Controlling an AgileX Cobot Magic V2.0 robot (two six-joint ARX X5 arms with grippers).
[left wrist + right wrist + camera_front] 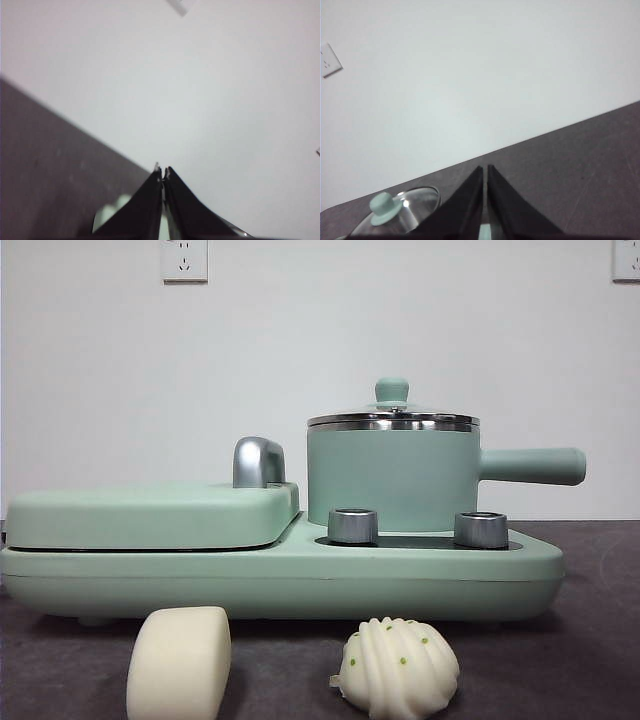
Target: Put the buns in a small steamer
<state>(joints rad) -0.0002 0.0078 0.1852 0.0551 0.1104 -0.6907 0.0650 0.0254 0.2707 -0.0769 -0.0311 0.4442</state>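
Smooth bun (pixel 179 662): on table, 7 o'clock of steamer (pixel 392 475).
Ridged bun (pixel 398 667): 6 o'clock of steamer.
Lid (pixel 400 214): on steamer.
Left gripper (pixel 162 172): jaws together, empty.
Right gripper (pixel 485 170): jaws together, empty.

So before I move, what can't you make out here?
- Inside of small steamer: hidden by its walls and lid, front view.
- Smooth bun: base cropped by front view's edge.
- Pale green patch behind left gripper: too blurred to identify, left wrist view.
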